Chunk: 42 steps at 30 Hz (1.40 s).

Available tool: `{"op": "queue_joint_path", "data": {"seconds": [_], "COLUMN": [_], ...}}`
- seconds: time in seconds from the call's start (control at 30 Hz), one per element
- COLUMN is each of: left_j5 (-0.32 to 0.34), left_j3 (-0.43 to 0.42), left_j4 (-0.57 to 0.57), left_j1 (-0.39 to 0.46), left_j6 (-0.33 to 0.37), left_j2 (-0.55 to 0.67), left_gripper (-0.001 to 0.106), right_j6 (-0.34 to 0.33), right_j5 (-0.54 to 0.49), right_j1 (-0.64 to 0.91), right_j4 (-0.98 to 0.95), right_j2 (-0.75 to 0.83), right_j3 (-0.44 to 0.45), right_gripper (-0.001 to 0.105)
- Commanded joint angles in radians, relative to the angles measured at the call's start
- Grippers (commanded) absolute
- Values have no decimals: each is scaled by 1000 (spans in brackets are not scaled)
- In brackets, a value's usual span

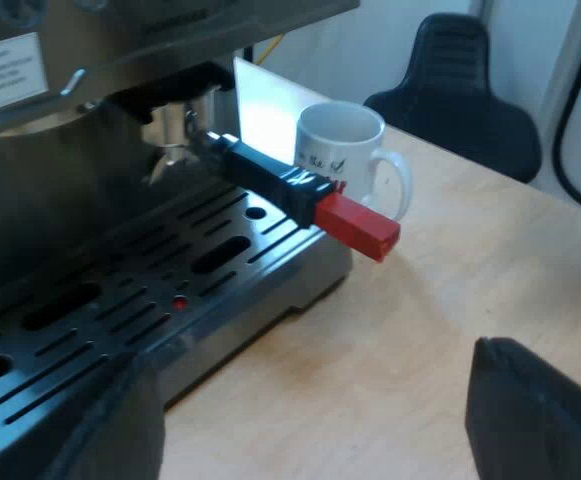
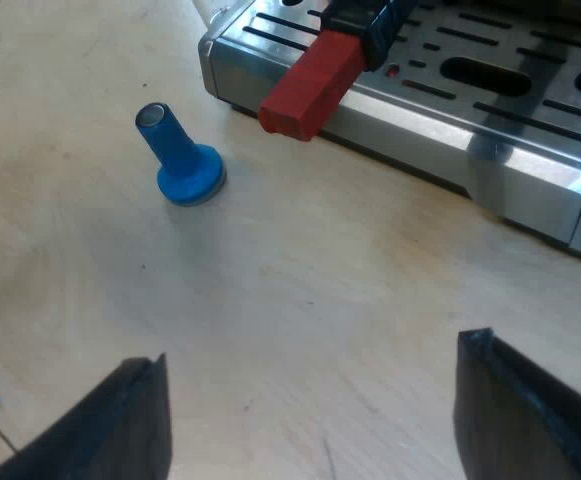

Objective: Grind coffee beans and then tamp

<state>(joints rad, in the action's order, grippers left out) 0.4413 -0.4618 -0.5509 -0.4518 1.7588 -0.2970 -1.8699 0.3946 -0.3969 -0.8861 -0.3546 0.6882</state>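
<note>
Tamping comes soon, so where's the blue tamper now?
In the right wrist view, the blue tamper stands on the table, near the holder's red handle end.

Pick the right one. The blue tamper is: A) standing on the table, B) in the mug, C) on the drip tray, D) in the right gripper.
A: the blue tamper stands base-down on the wooden table, apart from the right gripper.

so the espresso machine (image 1: 305, 280) is brushed metal with a satin sheen, same for its slotted drip tray (image 1: 150, 300). The holder's handle (image 1: 265, 178) looks like glossy black plastic, its red end (image 1: 358, 226) matt. The mug (image 1: 345, 150) is shiny white ceramic. The table (image 1: 440, 320) is pale, smooth, matt wood. The tamper (image 2: 178, 160) is matt blue plastic.
</note>
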Motion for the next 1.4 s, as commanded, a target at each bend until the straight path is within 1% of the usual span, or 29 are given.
{"op": "queue_joint_path", "data": {"seconds": [0.03,0.07,0.1,0.13,0.17,0.2,0.23,0.27,0.33,0.5,0.57,0.63,0.7,0.73,0.77,0.8,0.87,0.9,1.0,1.07,1.1,1.13,1.17,1.2,1.27,1.3,1.33,1.37,1.4], "left_j5": [43,63,75,78,80,79,79,79,79,94,93,93,93,93,93,93,95,96,96,96,96,96,96,96,96,96,96,96,96], "left_j3": [39,62,85,96,119,129,143,148,172,197,207,216,225,230,240,241,255,256,259,259,259,259,259,259,259,259,259,259,259], "left_j4": [70,94,114,126,155,172,188,196,227,231,239,243,243,243,243,243,243,243,243,243,243,243,243,243,243,243,243,243,243], "left_j1": [-5,-5,-5,-5,-5,-5,-5,-5,-5,-5,-5,-5,-5,-5,-5,-5,-5,-5,-5,-5,-5,-5,-5,-5,-5,-5,-5,-5,-5], "left_j6": [10,10,10,10,10,10,10,10,10,10,10,10,10,10,10,10,10,10,10,10,10,10,10,10,10,10,10,10,10], "left_j2": [-1,-1,-1,-1,-1,-2,-2,-2,-2,-2,-2,-2,-3,-3,-3,-3,-3,-3,-3,-3,-3,-3,-3,-3,-3,-3,-3,-3,-3], "left_gripper": [65,65,65,65,65,65,65,65,65,65,65,65,65,65,65,65,65,65,65,65,65,65,65,65,65,65,65,65,65], "right_j6": [-10,-2,20,20,47,56,89,89,125,187,208,214,213,213,213,213,215,217,253,299,308,332,346,350,350,350,350,350,350], "right_j5": [-48,-78,-107,-107,-138,-151,-200,-200,-283,-384,-460,-500,-564,-614,-654,-670,-749,-763,-812,-826,-825,-825,-825,-825,-825,-825,-825,-825,-825], "right_j1": [-69,-99,-124,-129,-160,-165,-207,-207,-298,-437,-507,-554,-606,-637,-661,-669,-717,-723,-754,-762,-761,-761,-761,-761,-761,-761,-761,-761,-761], "right_j4": [27,31,43,46,70,80,116,116,213,327,395,460,513,546,565,574,636,649,703,746,757,771,785,795,831,837,860,880,896], "right_j2": [-16,-23,-28,-29,-35,-38,-48,-48,-80,-151,-189,-227,-263,-290,-313,-323,-382,-394,-449,-492,-503,-519,-538,-545,-580,-589,-605,-617,-626], "right_j3": [13,13,8,8,1,-2,-14,-14,-54,-113,-139,-157,-170,-175,-174,-174,-174,-174,-174,-174,-174,-174,-174,-174,-174,-174,-174,-174,-174], "right_gripper": [62,62,62,62,62,62,62,62,62,62,62,62,62,62,62,62,62,62,62,62,61,58,52,50,34,30,23,17,15]}}
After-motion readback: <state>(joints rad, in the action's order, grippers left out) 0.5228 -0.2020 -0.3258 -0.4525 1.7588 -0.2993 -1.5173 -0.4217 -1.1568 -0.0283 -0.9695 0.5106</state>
